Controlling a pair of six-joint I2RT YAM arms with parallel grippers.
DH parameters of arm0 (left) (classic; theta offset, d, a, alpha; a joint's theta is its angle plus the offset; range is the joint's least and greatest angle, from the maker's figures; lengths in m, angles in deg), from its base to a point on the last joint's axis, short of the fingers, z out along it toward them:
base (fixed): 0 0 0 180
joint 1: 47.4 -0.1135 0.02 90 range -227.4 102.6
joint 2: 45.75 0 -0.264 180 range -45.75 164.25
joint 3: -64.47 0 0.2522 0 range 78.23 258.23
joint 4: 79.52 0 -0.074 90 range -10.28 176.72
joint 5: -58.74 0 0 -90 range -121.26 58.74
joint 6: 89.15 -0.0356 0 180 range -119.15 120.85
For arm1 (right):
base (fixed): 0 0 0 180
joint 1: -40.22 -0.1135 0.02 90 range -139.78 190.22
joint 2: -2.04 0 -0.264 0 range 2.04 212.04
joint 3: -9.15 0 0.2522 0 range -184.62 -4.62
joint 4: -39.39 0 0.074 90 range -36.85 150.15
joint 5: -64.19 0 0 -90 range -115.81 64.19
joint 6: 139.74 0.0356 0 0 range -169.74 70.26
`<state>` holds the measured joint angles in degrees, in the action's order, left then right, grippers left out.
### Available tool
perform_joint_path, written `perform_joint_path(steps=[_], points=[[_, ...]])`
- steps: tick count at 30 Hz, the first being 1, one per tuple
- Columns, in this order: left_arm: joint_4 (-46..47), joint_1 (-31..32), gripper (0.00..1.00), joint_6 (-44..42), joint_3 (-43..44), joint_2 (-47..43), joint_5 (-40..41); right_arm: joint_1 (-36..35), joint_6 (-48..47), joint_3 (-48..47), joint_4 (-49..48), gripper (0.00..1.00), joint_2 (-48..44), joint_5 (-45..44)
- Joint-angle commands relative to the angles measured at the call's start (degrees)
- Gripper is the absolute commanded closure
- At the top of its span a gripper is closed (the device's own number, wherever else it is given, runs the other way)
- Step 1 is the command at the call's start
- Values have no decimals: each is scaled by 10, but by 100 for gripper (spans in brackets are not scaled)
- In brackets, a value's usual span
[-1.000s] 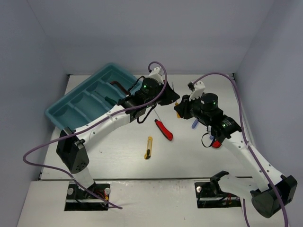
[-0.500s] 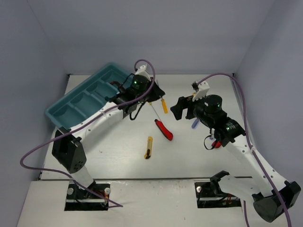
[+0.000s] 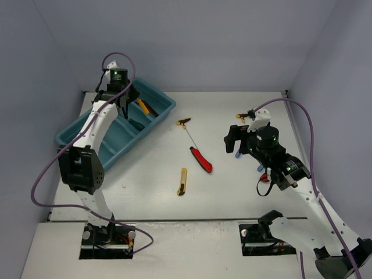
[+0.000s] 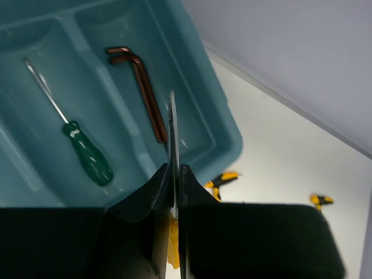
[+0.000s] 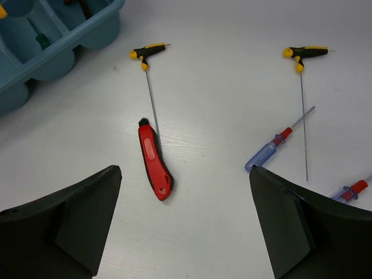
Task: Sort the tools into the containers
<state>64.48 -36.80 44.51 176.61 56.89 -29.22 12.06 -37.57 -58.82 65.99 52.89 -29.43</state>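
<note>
My left gripper (image 3: 128, 103) hangs over the far end of the teal tray (image 3: 68, 141), shut on the thin metal shaft of an orange screwdriver (image 3: 142, 106). In the left wrist view the shaft (image 4: 172, 119) sticks out past the left gripper (image 4: 174, 168), above the tray (image 4: 224, 125), where a green screwdriver (image 4: 88, 156) and dark hex keys (image 4: 142, 87) lie in neighbouring compartments. My right gripper (image 3: 232, 139) is open and holds nothing. Seen from its wrist, the right gripper (image 5: 185, 174) hovers over the table near a red utility knife (image 5: 155, 160).
On the table lie two yellow-black T-handle drivers (image 5: 148, 52) (image 5: 305, 52), two blue screwdrivers (image 5: 273, 148) (image 5: 349, 189) and a yellow utility knife (image 3: 182, 181). The red knife (image 3: 201, 160) touches one T-handle's shaft. Grey walls close in the table on three sides.
The right gripper opened and drew back to the right. The left arm swung the orange screwdriver from mid-table leftward to above the tray.
</note>
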Motion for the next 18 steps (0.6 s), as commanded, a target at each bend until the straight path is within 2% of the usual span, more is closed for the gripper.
perform_joint_path(steps=[1, 8, 11, 12, 13, 14, 18], points=[[-33, -29, 100, -24, 59, 36, 9, 1, 18, 7, -11, 11, -12, -24], [-49, -73, 100, -7, 83, 112, -8, 1, 34, 18, -11, 11, -4, -20], [-52, -79, 90, -9, 79, 122, -5, 1, 29, 16, -11, 11, -1, -20], [-53, -80, 84, -11, 79, 123, -5, 2, 29, 17, -11, 11, 0, -21], [-54, -82, 70, -13, 79, 123, -5, 2, 29, 18, -11, 11, 0, -24], [-54, -83, 66, -13, 78, 123, -5, 2, 29, 19, -11, 11, 1, -28], [-55, -84, 37, -26, 80, 107, -1, 2, 45, 20, -11, 10, 11, -60]])
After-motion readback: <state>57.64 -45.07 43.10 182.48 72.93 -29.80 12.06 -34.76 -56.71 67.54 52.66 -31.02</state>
